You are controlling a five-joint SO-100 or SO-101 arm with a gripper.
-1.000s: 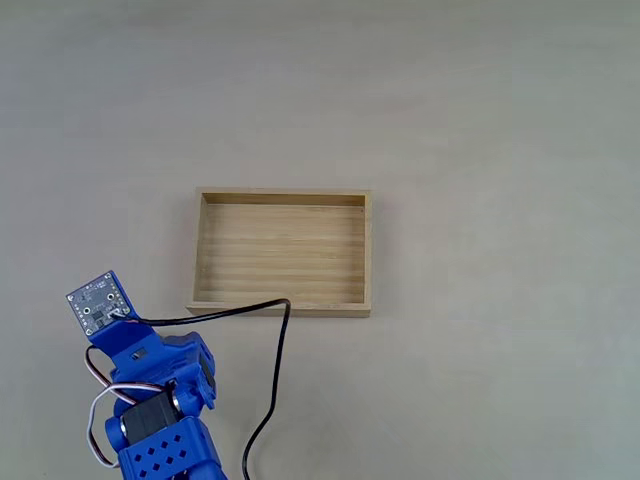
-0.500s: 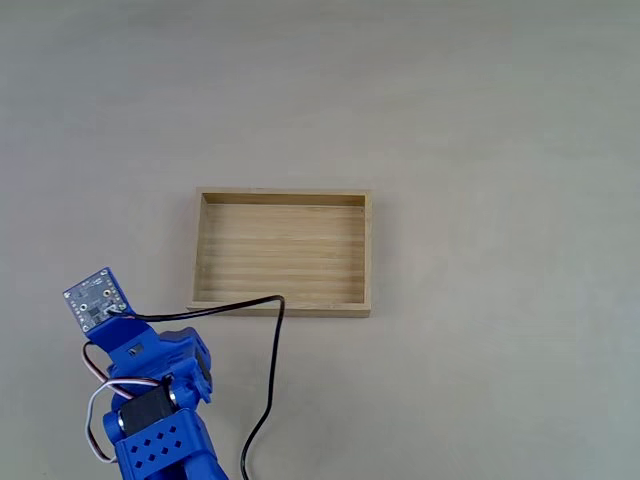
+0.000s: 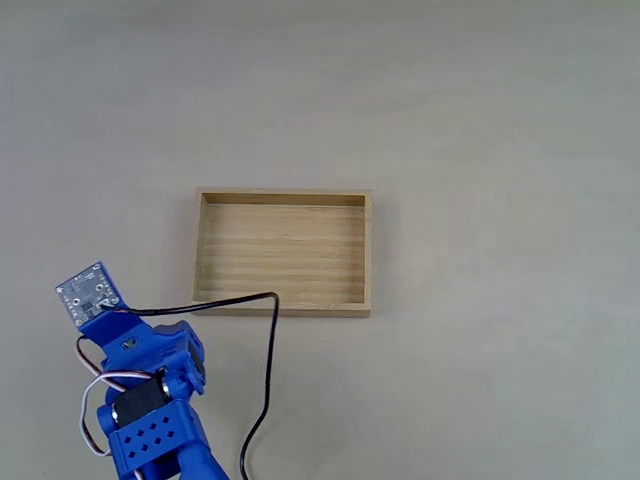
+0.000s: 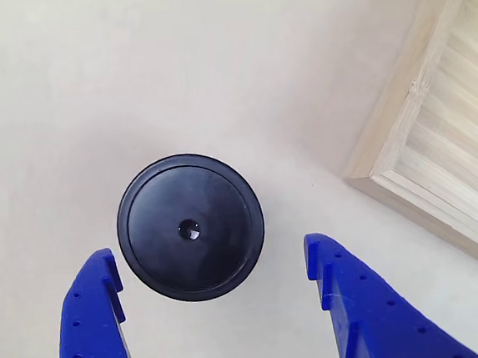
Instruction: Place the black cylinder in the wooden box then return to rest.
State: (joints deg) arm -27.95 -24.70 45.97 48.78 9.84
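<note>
My jaws: my gripper (image 4: 209,269) shows in the other view as two blue fingers (image 4: 93,326) rising from the bottom edge, spread wide apart and clamped on nothing.
Black cylinder: the black cylinder (image 4: 190,227) stands upright on the table (image 4: 129,71) at the centre of the other view, its round top and small central dimple facing the camera. It sits between my fingertips and slightly above them in the frame, with pale table showing on both sides, so neither finger touches it.
Wooden box: the wooden box (image 3: 283,253) lies in the middle of the fixed view. One corner (image 4: 434,112) fills the upper right of the other view, apart from the cylinder.
My arm: my blue arm (image 3: 150,410) occupies the lower left of the fixed view.
Cable: a black cable (image 3: 268,370) crosses the box's lower wall there.
</note>
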